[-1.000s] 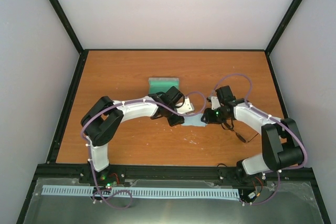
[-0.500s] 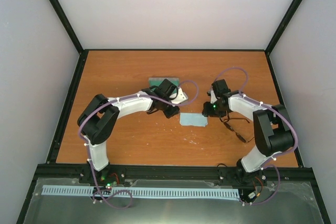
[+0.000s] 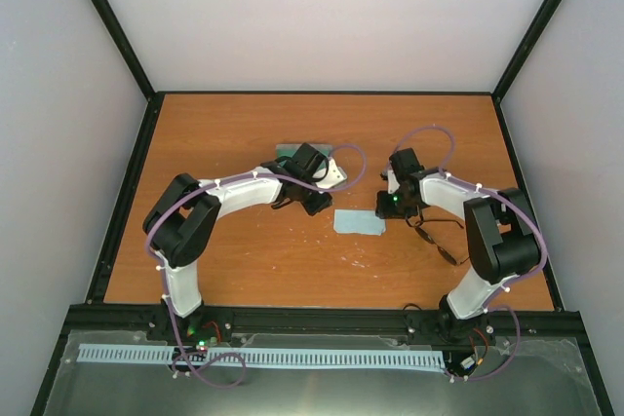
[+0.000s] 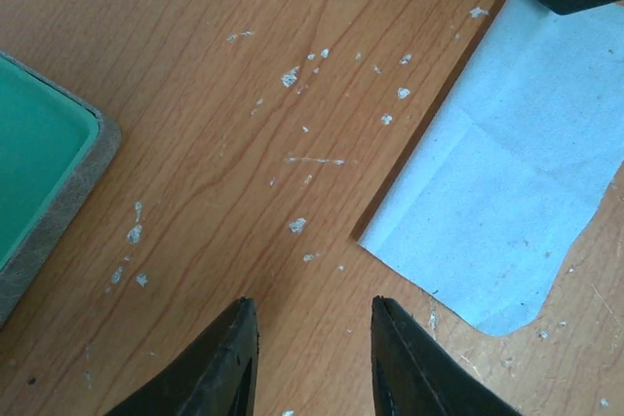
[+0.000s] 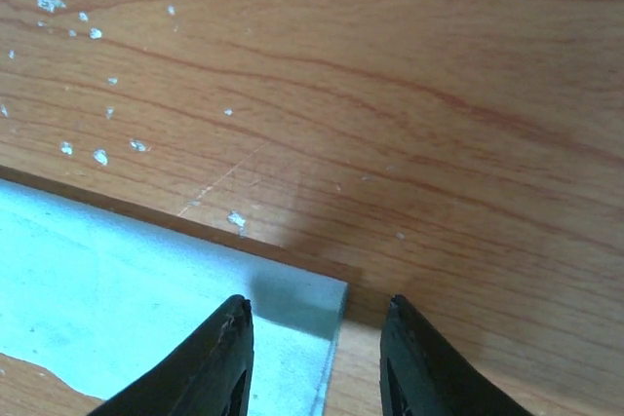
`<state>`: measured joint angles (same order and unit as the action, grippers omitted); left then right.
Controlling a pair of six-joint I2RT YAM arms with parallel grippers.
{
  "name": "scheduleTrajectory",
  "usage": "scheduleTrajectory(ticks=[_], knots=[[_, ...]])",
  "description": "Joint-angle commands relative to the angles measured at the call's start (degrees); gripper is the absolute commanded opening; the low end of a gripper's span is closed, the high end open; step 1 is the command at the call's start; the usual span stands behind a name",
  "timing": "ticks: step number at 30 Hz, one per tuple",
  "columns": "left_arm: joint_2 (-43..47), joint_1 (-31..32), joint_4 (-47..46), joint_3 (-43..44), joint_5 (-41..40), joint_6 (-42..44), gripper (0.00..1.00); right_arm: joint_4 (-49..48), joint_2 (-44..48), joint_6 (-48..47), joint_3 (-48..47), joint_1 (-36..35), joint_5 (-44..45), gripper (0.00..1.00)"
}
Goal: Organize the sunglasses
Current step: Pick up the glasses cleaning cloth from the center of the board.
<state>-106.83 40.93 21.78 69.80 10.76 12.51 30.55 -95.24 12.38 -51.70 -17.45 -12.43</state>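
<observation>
both grippers released, empty. right gripper [image 5: 317,311] over cloth [image 5: 117,270] corner, left gripper [image 4: 312,305] between case [image 4: 39,168] and cloth. sunglasses [image 3: 436,238] untouched on desk [image 3: 244,260]; next, right should grasp the cloth corner.

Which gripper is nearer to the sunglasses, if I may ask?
Right: the right gripper is beside the sunglasses, over the cloth; the left gripper is across the cloth, farther off.

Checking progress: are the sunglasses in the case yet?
No, the sunglasses lie on the table, on the far side of the cloth from the case.
</observation>
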Motion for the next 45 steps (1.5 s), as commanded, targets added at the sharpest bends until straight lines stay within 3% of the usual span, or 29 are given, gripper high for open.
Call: scheduleTrajectory(ticks=[1, 4, 10, 15, 22, 39, 45], knots=[[-1.01, 0.09, -1.35, 2.27, -0.86, -0.48, 0.34, 0.68, -2.34, -0.22, 0.36, -2.08, 0.65, 0.35], [-0.84, 0.14, -1.59, 2.03, -1.03, -0.54, 0.34, 0.77, -2.81, 0.07, 0.61, -2.87, 1.45, 0.28], [-1.54, 0.13, -1.35, 2.2, 0.54, -0.17, 0.35, 0.97, -3.06, 0.57, 1.44, -2.95, 2.95, 0.03], [-4.22, 0.18, 0.84, 4.02, 3.63, 0.88, 0.43, 0.65, -2.19, 1.38, 1.74, -2.98, 4.19, 0.03], [-6.18, 0.18, 1.5, 3.98, 6.7, 2.05, 0.42, 0.88, -2.06, 1.42, 0.74, -3.02, 4.25, 0.03], [-8.96, 1.75, 0.7, 4.81, 7.97, 2.07, 0.36, 0.77, -1.01, 1.49, 0.54, -3.02, 3.31, 0.03], [-9.6, 1.86, 0.32, 4.65, 7.84, 2.32, 0.3, 0.66, -0.84, 1.54, 0.72, -3.01, 2.95, 0.03]])
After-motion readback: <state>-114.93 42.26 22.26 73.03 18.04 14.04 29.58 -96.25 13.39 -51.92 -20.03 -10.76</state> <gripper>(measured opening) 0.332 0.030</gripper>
